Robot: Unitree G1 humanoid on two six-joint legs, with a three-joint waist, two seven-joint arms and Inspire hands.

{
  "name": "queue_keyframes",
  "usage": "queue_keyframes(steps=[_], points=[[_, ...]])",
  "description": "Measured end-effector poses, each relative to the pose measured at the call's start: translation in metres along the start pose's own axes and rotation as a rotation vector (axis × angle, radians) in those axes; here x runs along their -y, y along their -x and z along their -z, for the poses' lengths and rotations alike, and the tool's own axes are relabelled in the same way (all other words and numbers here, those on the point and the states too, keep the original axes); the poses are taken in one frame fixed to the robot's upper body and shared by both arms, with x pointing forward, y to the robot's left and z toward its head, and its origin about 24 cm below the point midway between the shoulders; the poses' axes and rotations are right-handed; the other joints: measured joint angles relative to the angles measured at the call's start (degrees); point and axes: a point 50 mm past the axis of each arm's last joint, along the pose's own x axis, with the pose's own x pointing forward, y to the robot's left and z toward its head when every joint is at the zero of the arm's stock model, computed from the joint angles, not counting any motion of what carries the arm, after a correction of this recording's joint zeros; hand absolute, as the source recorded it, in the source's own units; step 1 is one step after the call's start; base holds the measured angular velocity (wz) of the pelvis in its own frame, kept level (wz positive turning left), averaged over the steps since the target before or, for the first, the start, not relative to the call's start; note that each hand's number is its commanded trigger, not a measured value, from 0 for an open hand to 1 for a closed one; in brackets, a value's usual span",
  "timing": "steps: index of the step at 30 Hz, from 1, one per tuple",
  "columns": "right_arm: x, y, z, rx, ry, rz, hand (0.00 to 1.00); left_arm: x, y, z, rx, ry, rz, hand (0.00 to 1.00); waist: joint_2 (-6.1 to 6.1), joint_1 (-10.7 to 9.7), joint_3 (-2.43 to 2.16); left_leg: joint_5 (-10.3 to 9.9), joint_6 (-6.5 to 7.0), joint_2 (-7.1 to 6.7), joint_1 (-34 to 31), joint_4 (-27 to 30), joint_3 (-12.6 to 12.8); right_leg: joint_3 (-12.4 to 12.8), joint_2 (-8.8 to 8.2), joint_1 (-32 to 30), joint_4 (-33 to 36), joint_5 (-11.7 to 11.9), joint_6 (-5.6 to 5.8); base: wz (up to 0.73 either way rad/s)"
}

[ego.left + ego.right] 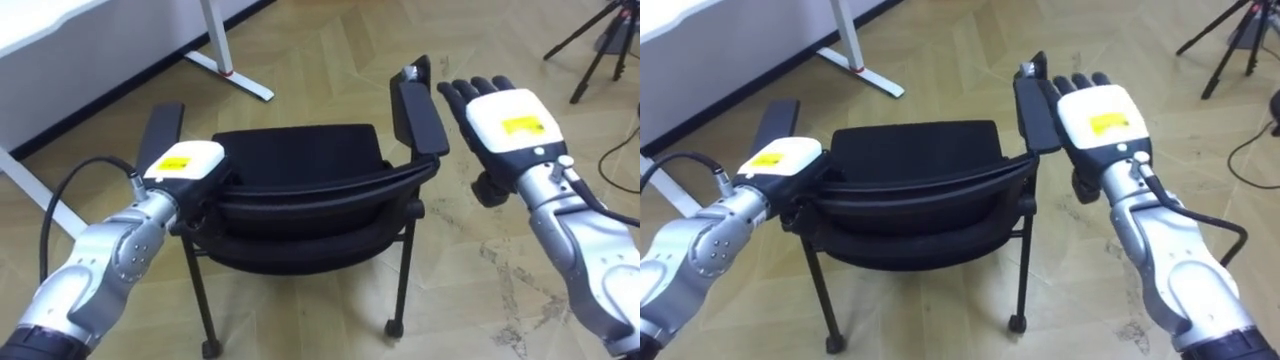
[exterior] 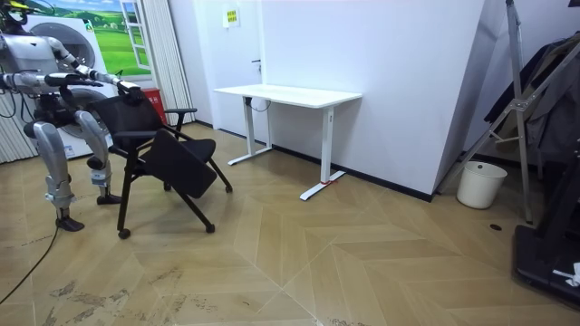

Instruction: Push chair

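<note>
A: Where's the chair [image 1: 300, 150]?

B: Dead ahead of me, rear side toward the robot. Its backrest [image 1: 320, 192] runs left-right across my view, with the seat beyond it. The desk [image 2: 290, 94] is well beyond the chair, off to the front-left.

A: Left hand?

B: The left hand [image 1: 185, 162] is on the backrest's left end, just behind the chair's left armrest [image 1: 165, 125]. I can't tell whether it's closed on the rim or only resting there, because the underside is hidden against the backrest.

A: Right hand?

B: The right hand [image 1: 503, 118] is to the right of the chair, just beside the right armrest [image 1: 418, 105] and well above its height. It's open with straight fingers and holds nothing. The left eye view shows a gap between hand and armrest and the right eye view overlaps them, so I'd call them clearly apart.

A: Which is nearer?

B: The left one, since it's on the chair now. The right has to come in leftward and down to reach the backrest's right end.

A: Push direction?

B: My read is forward, square to the backrest's long axis and away from the robot, toward the desk side. With only one end loaded the chair would likely swing, so I'd want the right hand planted first.
</note>
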Motion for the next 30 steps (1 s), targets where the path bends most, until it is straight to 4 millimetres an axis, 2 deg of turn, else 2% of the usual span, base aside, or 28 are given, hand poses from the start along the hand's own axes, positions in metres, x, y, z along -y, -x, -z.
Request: queue_keyframes(steps=[2, 6, 17, 26, 30], points=[[0.000, 0.000, -0.008, 0.031, 0.001, -0.006, 0.00, 0.000, -0.001, 0.000, 0.000, -0.001, 0.001, 1.00, -0.21, 0.0, -0.12, 0.0, 0.00, 0.01, 0.0, 0.0, -0.1, 0.0, 0.01, 0.1, 0.0, 0.0, -0.03, 0.00], [-0.008, 0.001, -0.019, 0.082, 0.005, -0.075, 0.00, -0.001, -0.006, -0.002, 0.013, -0.011, 0.000, 1.00, -0.39, 0.3, -0.05, 0.0, 0.02, 0.01, 0.0, 0.1, -0.3, -0.3, 0.01, 0.2, 0.0, 0.0, -0.04, 0.02], [-0.012, 0.002, -0.024, 0.109, 0.008, -0.167, 0.00, -0.005, -0.011, -0.004, 0.040, -0.022, -0.006, 1.00, -0.57, 1.5, 0.31, 0.1, 0.05, 0.01, -0.2, 0.2, -0.5, -0.5, 0.03, 0.2, -0.4, 0.0, -0.05, 0.00], [-0.010, -0.001, -0.035, 0.131, -0.023, -0.196, 0.00, -0.005, -0.013, -0.008, 0.054, -0.022, -0.001, 1.00, -0.13, 1.6, 0.33, 0.2, -0.03, -0.01, -0.2, 0.0, -1.2, -1.3, 0.21, 1.1, -1.0, 0.1, -0.08, 0.04], [-0.012, -0.001, -0.040, 0.153, -0.027, -0.224, 0.00, -0.004, -0.014, -0.011, 0.063, -0.024, -0.003, 1.00, -0.09, 2.4, 0.36, 0.2, -0.03, -0.01, -0.2, 0.0, -1.3, -1.3, 0.21, 1.1, -1.0, 0.1, -0.11, 0.00]])
